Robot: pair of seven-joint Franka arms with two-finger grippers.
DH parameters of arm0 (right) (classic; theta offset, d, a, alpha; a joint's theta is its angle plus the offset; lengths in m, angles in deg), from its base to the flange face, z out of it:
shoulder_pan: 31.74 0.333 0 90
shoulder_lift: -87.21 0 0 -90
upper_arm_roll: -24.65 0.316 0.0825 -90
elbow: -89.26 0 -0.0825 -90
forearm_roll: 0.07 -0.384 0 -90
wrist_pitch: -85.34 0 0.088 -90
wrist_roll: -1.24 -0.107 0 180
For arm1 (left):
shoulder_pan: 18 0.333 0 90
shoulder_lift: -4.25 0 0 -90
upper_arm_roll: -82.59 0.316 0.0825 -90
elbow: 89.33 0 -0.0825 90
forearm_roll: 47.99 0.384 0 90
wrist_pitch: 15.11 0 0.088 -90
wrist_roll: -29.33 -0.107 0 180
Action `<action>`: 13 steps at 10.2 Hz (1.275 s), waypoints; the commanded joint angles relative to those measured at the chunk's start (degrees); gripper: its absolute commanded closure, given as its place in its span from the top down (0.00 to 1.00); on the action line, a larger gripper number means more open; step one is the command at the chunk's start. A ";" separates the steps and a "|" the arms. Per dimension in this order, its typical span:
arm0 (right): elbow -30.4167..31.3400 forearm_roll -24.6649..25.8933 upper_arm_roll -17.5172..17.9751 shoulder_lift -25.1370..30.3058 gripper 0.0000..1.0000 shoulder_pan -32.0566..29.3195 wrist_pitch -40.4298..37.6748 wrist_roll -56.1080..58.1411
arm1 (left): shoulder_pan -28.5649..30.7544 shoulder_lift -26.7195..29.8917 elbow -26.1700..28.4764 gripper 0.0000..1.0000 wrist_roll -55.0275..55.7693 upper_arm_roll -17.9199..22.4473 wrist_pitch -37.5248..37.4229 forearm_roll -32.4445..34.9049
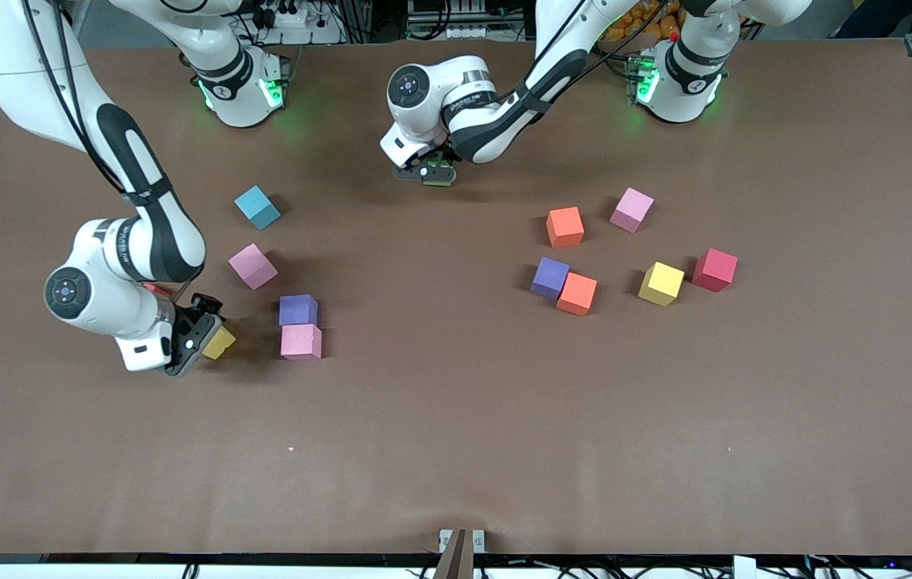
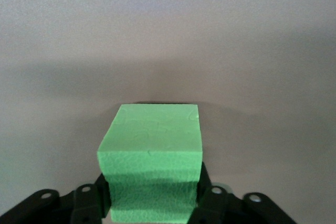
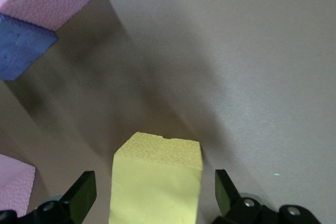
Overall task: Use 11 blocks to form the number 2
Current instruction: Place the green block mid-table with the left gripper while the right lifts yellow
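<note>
Right end effector (image 1: 200,338): low over the table (image 1: 456,450) at the right arm's end, fingers (image 3: 79,195) spread wide to either side of a yellow block (image 1: 219,343), apart from its faces and not yet pinching it
Blocks near it: a purple block (image 1: 298,310) touching a pink block (image 1: 301,342) that sits nearer the front camera; another pink block (image 1: 252,266) and a cyan block (image 1: 256,207) lie farther from the camera
Left end effector (image 1: 433,172): low near the middle of the table, toward the bases, pads (image 2: 100,198) coming away from the lower sides of a green block (image 2: 152,158)
Blocks at the left arm's end: an orange block (image 1: 564,227), a pale pink block (image 1: 631,210), a purple block (image 1: 550,277) touching an orange block (image 1: 577,293), a second yellow block (image 1: 661,284), a red block (image 1: 715,269)
Number 2: not yet formed; all cubes lie scattered, and the green cube, set apart, looks like a possible start
Step in hand, as judged: each arm is dealing with one cube
Doing it well: centre the right fingers square on the yellow faces before closing; place the green cube flush and aligned, lifting straight up so it is not dragged askew
</note>
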 commanded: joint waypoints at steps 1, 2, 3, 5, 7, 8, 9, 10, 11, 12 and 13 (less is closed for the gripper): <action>2.54 0.52 0.35 1.92 1.00 -0.53 0.96 0.83 | 0.66 2.81 0.28 1.00 0.74 0.01 0.07 1.26; 2.54 0.52 0.35 2.01 1.00 -0.62 0.87 0.83 | 0.84 4.39 0.20 1.00 1.27 0.09 -0.28 1.08; 2.54 0.61 0.35 2.01 0.94 -0.70 0.96 0.83 | 1.10 5.71 -0.07 1.00 1.62 0.09 -0.90 0.99; 2.54 1.13 0.35 1.83 0.61 -0.53 2.18 1.10 | 4.68 8.61 -0.86 1.00 1.62 0.36 -5.53 0.82; 2.01 2.36 0.61 4.28 0.57 -0.09 1.58 5.91 | 12.40 9.68 -0.77 1.00 1.71 0.45 -8.01 1.25; 2.01 2.28 0.62 5.68 0.57 1.22 1.31 7.58 | 16.79 10.46 -0.60 1.00 1.71 0.45 -8.63 1.78; 2.01 2.28 0.70 7.09 0.57 2.10 1.14 8.91 | 19.88 11.08 -0.16 1.00 3.80 0.53 -9.07 1.78; 1.92 2.28 0.96 9.63 0.55 3.76 -0.52 9.44 | 22.78 11.08 0.28 1.00 8.34 0.88 -9.51 4.31; 1.49 2.36 0.97 13.05 0.54 6.47 -4.97 9.53 | 26.03 11.00 0.72 1.00 12.39 0.71 -9.52 8.25; 0.18 2.28 1.05 15.26 0.50 8.94 -9.89 9.71 | 27.81 10.91 1.07 1.00 15.30 0.71 -9.34 9.59; 0.16 2.28 1.06 17.71 0.50 11.31 -12.46 9.62 | 29.22 10.74 0.90 1.00 16.73 0.71 -9.25 9.52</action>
